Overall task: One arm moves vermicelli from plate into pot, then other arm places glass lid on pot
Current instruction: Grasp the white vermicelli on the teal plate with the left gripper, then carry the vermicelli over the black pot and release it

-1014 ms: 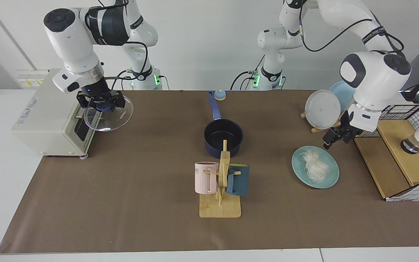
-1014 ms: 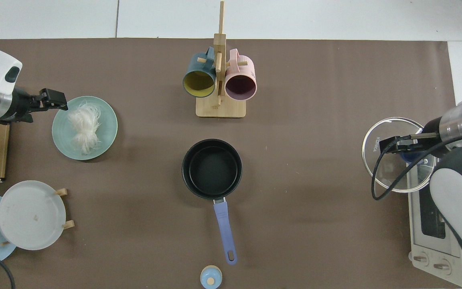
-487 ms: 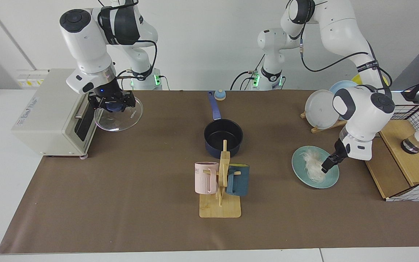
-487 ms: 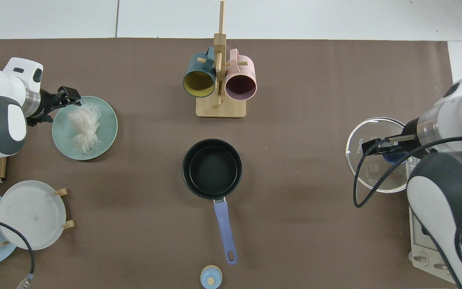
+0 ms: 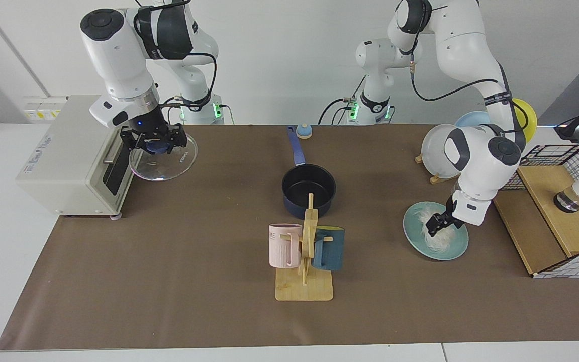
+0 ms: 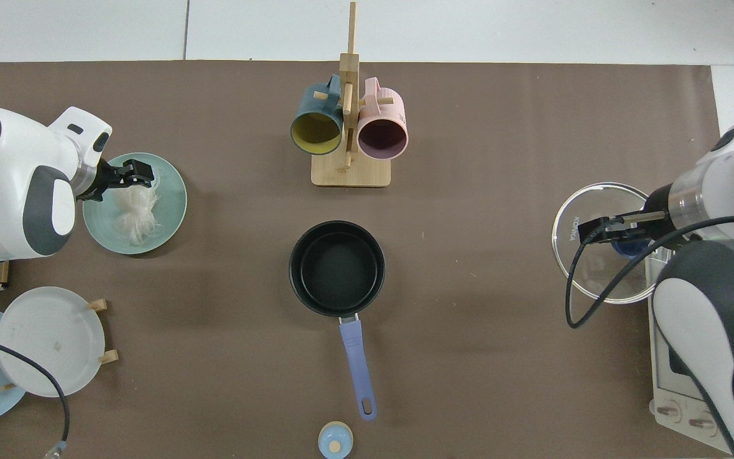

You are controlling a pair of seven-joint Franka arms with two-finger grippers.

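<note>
The vermicelli (image 5: 438, 234) lies on the teal plate (image 5: 458, 249), which rests flat on the tabletop (image 5: 169, 281) well to one side of the pot (image 5: 308, 190). Your left end effector (image 5: 437, 226) is down on the near edge of the noodle tangle, touching it; in the top view (image 6: 132, 175) its fingers sit at the upper end of the strands, but you cannot tell from either view whether they are parted or pressed together. The pot stands upright near the middle of the tabletop, its dark inside bare, its long blue handle (image 6: 357, 366) pointing toward the arm bases. Your right end effector (image 5: 154, 142) is clenched on the blue knob of the glass lid (image 5: 165, 165), holding the lid clear of the tabletop, just beside the front of the toaster oven (image 5: 63, 156) and well apart from the pot. In the top view the lid (image 6: 596, 255) partly overlaps the oven's edge. Between the pot and the near edge of the tabletop stands a wooden mug rack (image 5: 305, 261) carrying a pink mug (image 5: 284, 245) and a dark blue mug (image 5: 329, 249). A white plate (image 5: 438, 151) leans on a stand behind the teal plate.
</note>
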